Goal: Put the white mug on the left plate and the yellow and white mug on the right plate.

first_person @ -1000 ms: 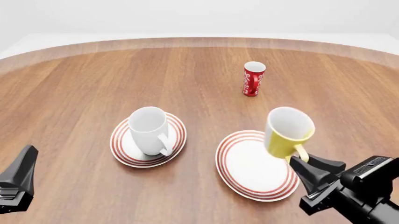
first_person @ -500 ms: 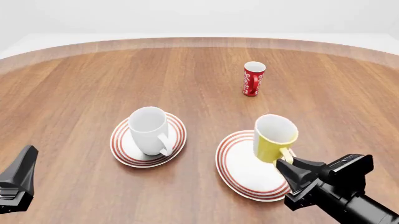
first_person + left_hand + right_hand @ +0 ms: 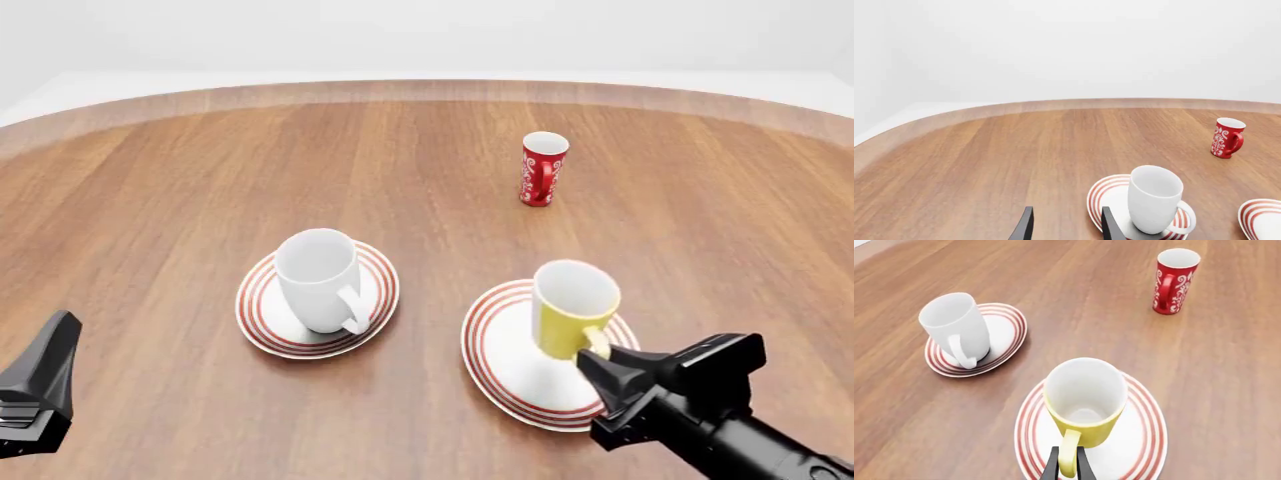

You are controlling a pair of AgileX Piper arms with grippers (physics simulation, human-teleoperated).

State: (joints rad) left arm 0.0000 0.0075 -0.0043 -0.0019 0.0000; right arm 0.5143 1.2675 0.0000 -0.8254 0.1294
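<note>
- Upright, the white mug (image 3: 320, 279) stands on the left plate (image 3: 260, 325), well left of the right gripper (image 3: 1067, 465).
- Just ahead, that gripper pinches the yellow and white mug (image 3: 574, 308) by its handle over the right plate (image 3: 507, 365).
- Left gripper (image 3: 1064, 226): slightly spread, holding nothing.

plain white mug (image 3: 319, 276), yellow mug (image 3: 571, 311) white inside, red-ringed white plates (image 3: 376, 297) (image 3: 501, 350), red white-patterned mug (image 3: 541, 168)
</note>
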